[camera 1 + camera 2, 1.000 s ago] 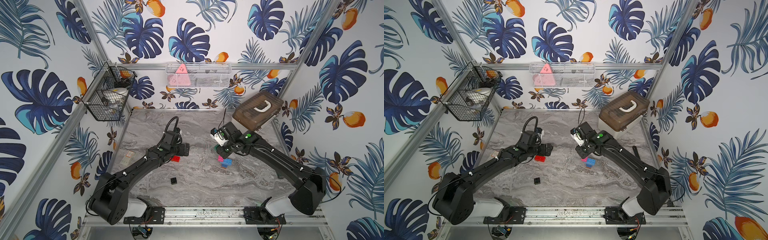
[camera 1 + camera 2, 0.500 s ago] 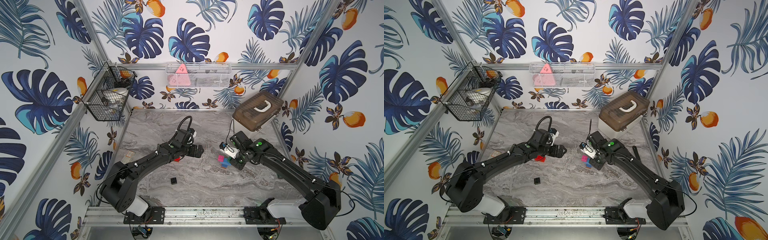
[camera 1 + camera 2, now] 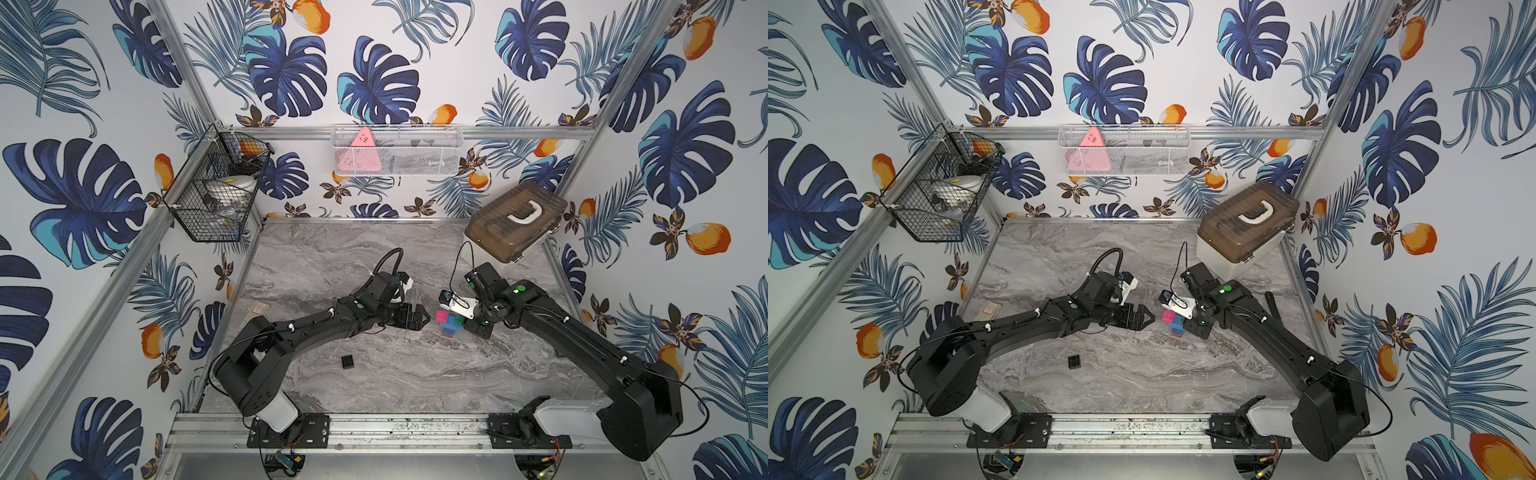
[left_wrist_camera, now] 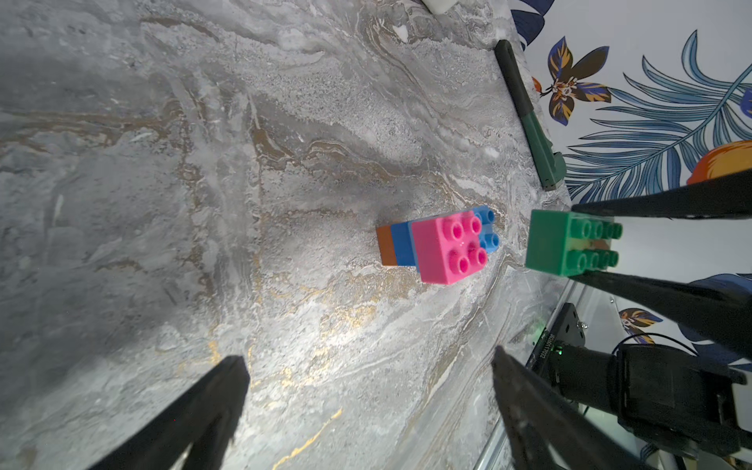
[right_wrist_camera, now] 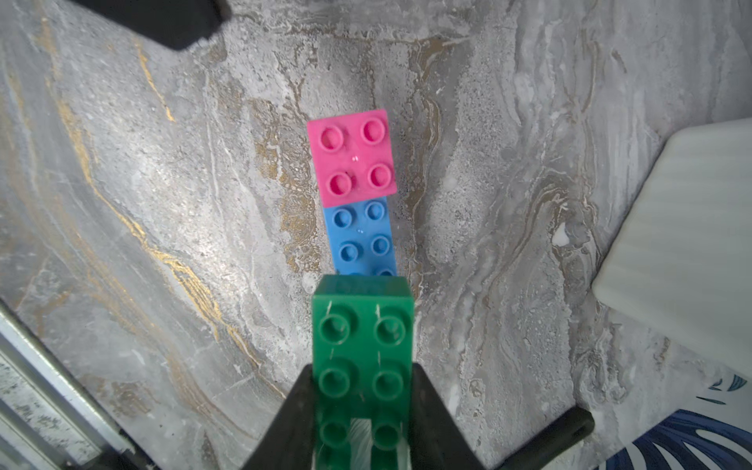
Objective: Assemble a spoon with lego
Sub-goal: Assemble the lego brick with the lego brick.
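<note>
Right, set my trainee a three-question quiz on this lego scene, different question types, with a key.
1. True or false: the right arm's jaws are shut on the green brick.
2. The pink brick sits on top of: A) the light blue brick; B) a yellow brick; C) bare marble.
3. What colour is the lone brick lying apart from the others on the table?
Key: 1 true; 2 A; 3 black.
</note>
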You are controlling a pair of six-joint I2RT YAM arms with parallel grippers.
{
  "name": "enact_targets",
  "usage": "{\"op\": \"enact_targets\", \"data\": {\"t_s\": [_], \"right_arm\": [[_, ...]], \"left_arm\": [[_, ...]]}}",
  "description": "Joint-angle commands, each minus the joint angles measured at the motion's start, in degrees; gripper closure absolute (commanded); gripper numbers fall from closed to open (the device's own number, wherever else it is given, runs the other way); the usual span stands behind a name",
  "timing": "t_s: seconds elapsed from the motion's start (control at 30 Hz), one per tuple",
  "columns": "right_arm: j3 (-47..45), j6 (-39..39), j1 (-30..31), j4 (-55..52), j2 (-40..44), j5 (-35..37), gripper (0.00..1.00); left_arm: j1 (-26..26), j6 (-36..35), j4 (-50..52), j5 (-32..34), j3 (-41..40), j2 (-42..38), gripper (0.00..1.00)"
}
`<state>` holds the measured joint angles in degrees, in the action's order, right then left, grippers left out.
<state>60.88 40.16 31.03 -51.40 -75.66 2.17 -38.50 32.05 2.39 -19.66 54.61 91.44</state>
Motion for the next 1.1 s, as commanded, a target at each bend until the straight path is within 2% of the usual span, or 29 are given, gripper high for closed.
{"op": "enact_targets", "data": {"t_s": [0.0, 0.23, 0.8, 1.07], "right_arm": [[-0.04, 1.65, -0.26, 2.26, -0.60, -3.11, 0.76], [-0.42, 2.95, -0.33, 3.16, -1.88, -5.17, 0.76], [2.46, 5.57, -1.14, 1.70, -5.55, -4.35, 0.76], [0.60, 6.27, -1.32, 1.83, -4.70, -4.38, 0.76]], "left_arm": [[-0.41, 1.70, -2.26, -0.73, 1.02, 0.82, 0.01], [-0.54, 1.43, -2.13, -0.64, 1.38, 1.89, 0.01], [-0.83, 0.82, -1.87, -0.99, 2.43, 3.22, 0.01], [-0.81, 0.76, -2.47, -1.52, 2.94, 4.56, 0.01]]}}
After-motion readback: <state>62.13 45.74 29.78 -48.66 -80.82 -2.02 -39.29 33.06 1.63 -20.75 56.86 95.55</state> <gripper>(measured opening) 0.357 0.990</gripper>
